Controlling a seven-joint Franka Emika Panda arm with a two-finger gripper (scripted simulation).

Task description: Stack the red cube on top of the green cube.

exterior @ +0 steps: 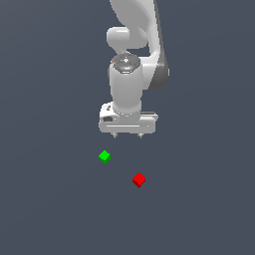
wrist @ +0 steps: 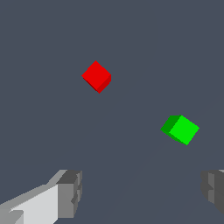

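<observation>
The red cube point(exterior: 139, 180) rests on the dark grey floor, toward the exterior view's right and nearer the camera. The green cube point(exterior: 104, 156) lies a short way to its left and slightly farther back. The two cubes sit apart, not touching. My gripper point(exterior: 128, 136) hangs above and behind both of them, open, with nothing between its fingers. In the wrist view the red cube point(wrist: 96, 76) and the green cube point(wrist: 180, 129) both show beyond the spread fingertips point(wrist: 70, 192), and my gripper point(wrist: 142, 192) holds nothing.
A plain dark grey floor point(exterior: 50, 199) fills the scene around the cubes. The white arm point(exterior: 132, 45) rises behind the gripper.
</observation>
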